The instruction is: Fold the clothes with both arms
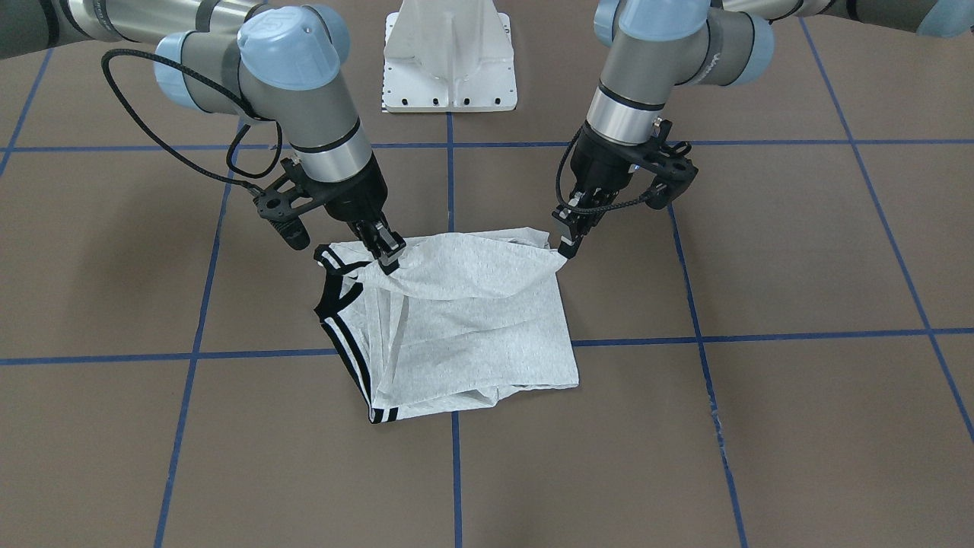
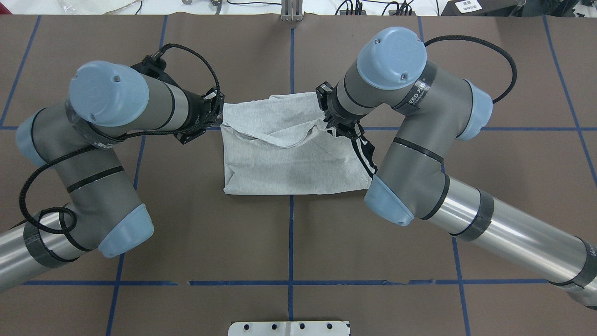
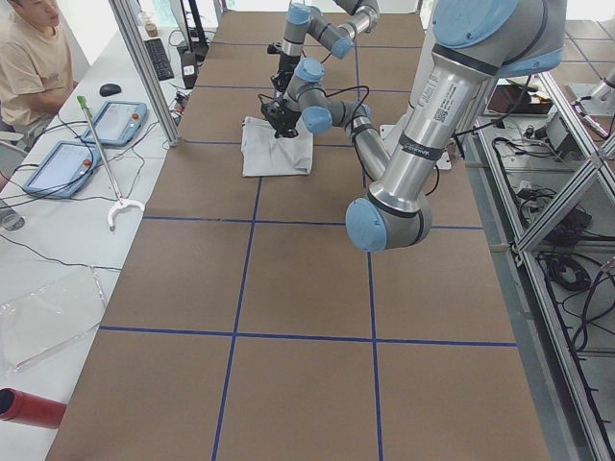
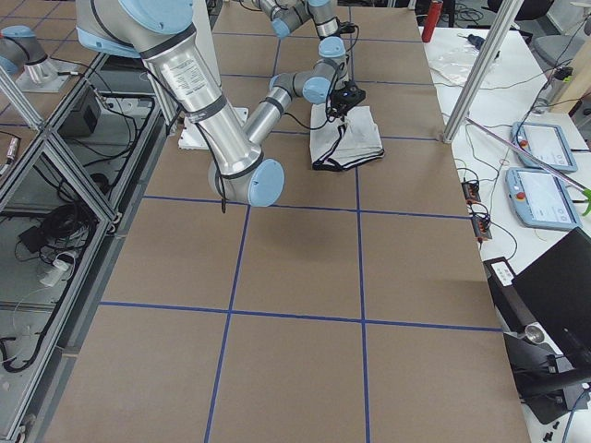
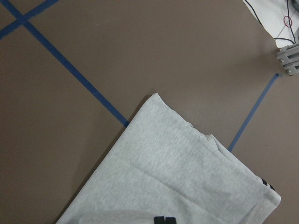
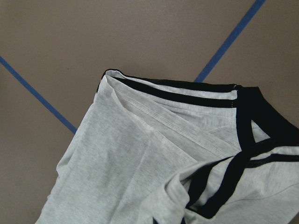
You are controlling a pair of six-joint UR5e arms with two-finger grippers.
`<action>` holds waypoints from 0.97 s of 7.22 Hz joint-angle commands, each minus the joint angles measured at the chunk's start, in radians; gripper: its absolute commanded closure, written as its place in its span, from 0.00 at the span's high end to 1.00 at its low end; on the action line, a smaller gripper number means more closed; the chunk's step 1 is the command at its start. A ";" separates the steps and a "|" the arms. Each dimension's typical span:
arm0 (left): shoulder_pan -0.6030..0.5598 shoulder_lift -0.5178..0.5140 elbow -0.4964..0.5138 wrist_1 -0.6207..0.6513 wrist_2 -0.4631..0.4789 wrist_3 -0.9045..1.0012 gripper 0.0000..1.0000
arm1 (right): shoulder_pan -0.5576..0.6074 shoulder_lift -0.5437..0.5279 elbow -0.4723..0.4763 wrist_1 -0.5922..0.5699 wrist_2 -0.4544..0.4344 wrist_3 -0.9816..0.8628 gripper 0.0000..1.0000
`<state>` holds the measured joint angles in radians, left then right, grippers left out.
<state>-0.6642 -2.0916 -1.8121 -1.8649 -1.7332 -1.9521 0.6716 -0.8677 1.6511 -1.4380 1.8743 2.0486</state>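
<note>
T-shirt [image 1: 464, 335] lies in the middle of the brown table [image 1: 761, 426], right over a blue tape line [image 1: 456, 472], and it looks folded down to a small grey square. Seen from the front, its near edge lies flat, and a black-striped cuff [image 1: 351, 364] runs down one side. A bit farther back the cloth goes up to two grippers. The right gripper [image 1: 386, 251] pinches it by the stripes, and the left gripper [image 1: 567, 243] pinches the other end of the same loose edge. Both pairs of fingers look pressed tight on the cloth. I think each holds one end so the edge stays straight and can be laid over the flat part for one more fold. I cannot tell which way it should go. Behind the grippers stands the white base [image 1: 450, 57]. From above, the right arm's blue elbow cap [image 2: 389, 205] hangs over the striped side, so that arm could brush the shirt. Far off, past the table's long edge, a person [image 3: 34, 58] sits at a white desk with a tablet [image 3: 115, 120] and a grabber stick [image 3: 101, 158] — well apart from the shirt and not in the way.
</note>
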 commanded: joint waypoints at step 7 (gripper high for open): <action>-0.182 -0.036 0.304 -0.269 -0.032 0.404 0.43 | 0.276 0.046 -0.370 0.212 0.208 -0.526 1.00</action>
<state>-0.8236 -2.1311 -1.5097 -2.1343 -1.7440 -1.6593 0.8933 -0.7910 1.2890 -1.2198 2.0298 1.6060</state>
